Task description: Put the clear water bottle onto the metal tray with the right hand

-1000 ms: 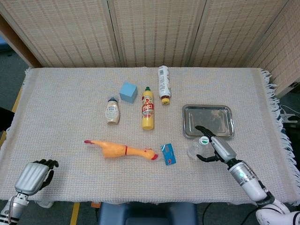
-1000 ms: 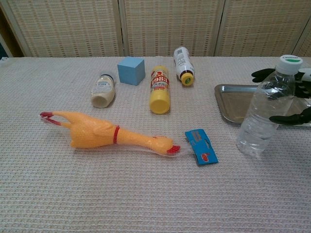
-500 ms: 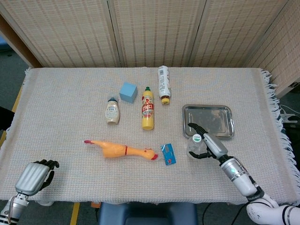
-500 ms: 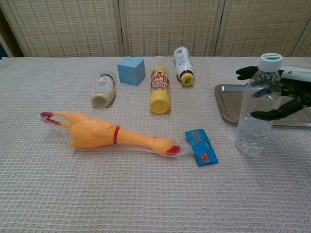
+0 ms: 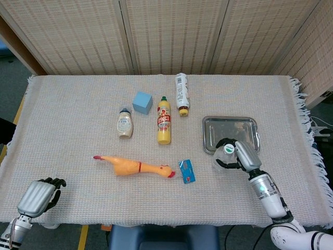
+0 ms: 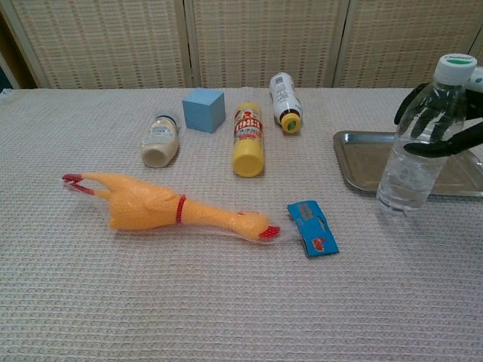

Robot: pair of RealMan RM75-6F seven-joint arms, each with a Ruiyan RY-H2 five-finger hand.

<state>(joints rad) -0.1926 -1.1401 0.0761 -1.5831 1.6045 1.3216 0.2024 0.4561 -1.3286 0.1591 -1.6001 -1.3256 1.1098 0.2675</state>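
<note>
The clear water bottle (image 6: 413,162) with a white and green cap stands tilted in my right hand (image 6: 457,141), whose dark fingers (image 6: 424,113) wrap its upper part. Its base is over the cloth just in front of the metal tray (image 6: 361,160); whether it touches I cannot tell. From the head view I look down on the bottle (image 5: 225,153) just in front of the tray (image 5: 229,121), with the right hand (image 5: 244,154) around it. My left hand (image 5: 36,197) rests at the table's near left corner, fingers curled on nothing.
A yellow rubber chicken (image 6: 162,207) and a blue card (image 6: 312,226) lie left of the bottle. Further back are a yellow bottle (image 6: 248,139), a blue cube (image 6: 204,109), a small pale bottle (image 6: 159,141) and a white bottle (image 6: 283,92) lying down.
The right hand closed its fingers around the bottle and carried it up and right, from the cloth toward the tray's near left edge. The left hand stayed put.
</note>
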